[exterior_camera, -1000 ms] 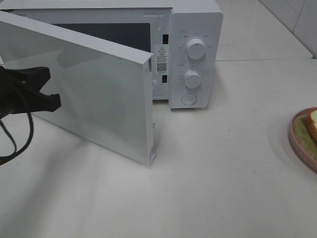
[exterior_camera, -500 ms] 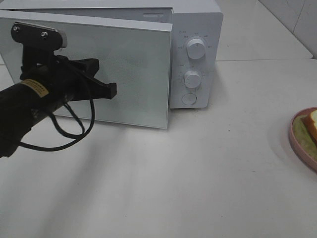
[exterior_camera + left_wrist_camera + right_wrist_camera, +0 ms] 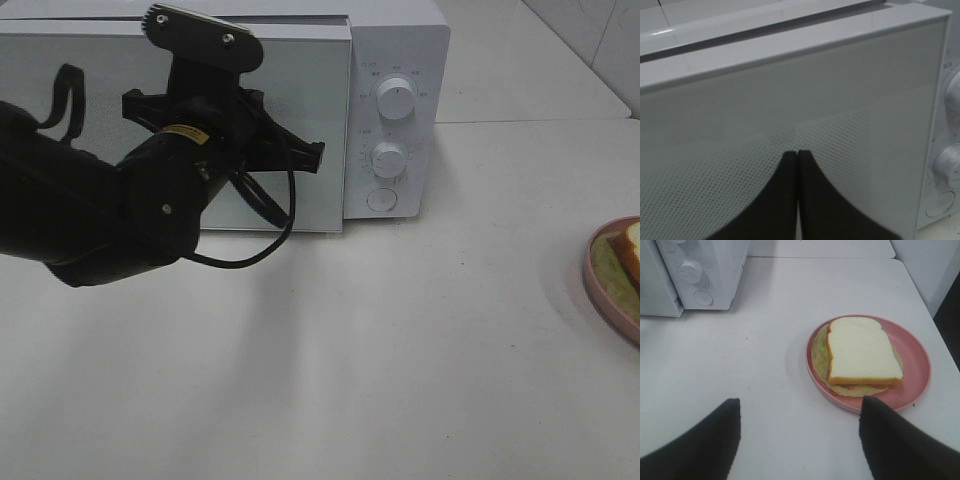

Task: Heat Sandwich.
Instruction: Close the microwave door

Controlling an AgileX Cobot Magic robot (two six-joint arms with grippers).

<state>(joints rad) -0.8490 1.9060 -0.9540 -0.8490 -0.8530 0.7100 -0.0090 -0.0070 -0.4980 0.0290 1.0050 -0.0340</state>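
The sandwich (image 3: 862, 352), pale bread with a tan crust over greenish filling, lies on a round pink plate (image 3: 916, 360) at the table's right edge; the sandwich (image 3: 630, 250) is cut off by the exterior view's border. My right gripper (image 3: 799, 402) hovers open just short of the plate, with nothing between its fingers. The white microwave (image 3: 395, 110) stands at the back left. My left gripper (image 3: 316, 156) is shut, and the left gripper (image 3: 798, 153) tips rest against the microwave door (image 3: 790, 90). The door (image 3: 300, 70) lies nearly flat against the front.
Two knobs (image 3: 396, 98) and a round button (image 3: 382, 199) sit on the microwave's control panel. My bulky black left arm (image 3: 110, 215) with its cable spans the front of the door. A tiled wall (image 3: 595, 35) rises at the back right.
The microwave door has swung from wide open to almost closed. My left arm has moved right and up across the door's front, with its shut tips on it. The right side is unchanged.
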